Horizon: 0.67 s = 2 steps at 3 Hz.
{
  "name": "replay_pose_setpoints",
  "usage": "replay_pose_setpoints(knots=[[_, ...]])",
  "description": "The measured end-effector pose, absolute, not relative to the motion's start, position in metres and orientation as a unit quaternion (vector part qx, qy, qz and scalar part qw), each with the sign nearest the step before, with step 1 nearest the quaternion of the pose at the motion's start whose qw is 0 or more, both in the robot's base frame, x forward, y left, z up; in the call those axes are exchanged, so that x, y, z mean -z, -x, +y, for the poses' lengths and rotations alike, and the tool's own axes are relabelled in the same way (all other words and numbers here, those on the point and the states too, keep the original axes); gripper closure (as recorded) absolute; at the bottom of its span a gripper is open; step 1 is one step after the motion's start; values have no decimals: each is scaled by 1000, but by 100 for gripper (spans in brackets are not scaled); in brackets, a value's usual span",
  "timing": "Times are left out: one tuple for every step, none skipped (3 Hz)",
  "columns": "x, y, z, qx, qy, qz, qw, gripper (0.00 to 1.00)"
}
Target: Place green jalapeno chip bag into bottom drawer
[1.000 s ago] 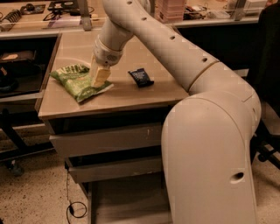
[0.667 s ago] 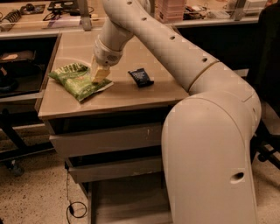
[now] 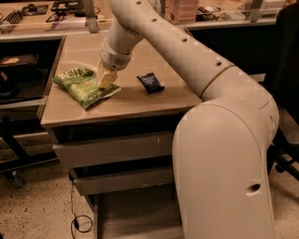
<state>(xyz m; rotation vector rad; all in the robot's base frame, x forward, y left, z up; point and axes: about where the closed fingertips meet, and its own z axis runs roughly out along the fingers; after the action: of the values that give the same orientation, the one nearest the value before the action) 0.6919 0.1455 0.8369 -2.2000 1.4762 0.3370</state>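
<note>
The green jalapeno chip bag [image 3: 84, 85] lies flat on the left part of the tan tabletop [image 3: 126, 105]. My gripper [image 3: 106, 80] reaches down from the big white arm [image 3: 187, 56] and rests on the bag's right edge, touching it. The bottom drawer [image 3: 135, 212] is pulled out below the table, and its grey floor shows between the cabinet and my arm's base. My arm hides the drawer's right part.
A small dark blue packet [image 3: 150, 82] lies on the tabletop right of the gripper. Two shallower drawers [image 3: 112, 149] sit shut under the tabletop. A cluttered bench [image 3: 46, 14] runs along the back. A cable [image 3: 79, 221] lies on the speckled floor at the left.
</note>
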Motion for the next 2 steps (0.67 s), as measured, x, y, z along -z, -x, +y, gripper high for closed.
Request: replay_pose_setpoints(knots=[[-837,-692,145,-123,801,537,233,81],[-837,-692,145,-123,801,537,233,58]])
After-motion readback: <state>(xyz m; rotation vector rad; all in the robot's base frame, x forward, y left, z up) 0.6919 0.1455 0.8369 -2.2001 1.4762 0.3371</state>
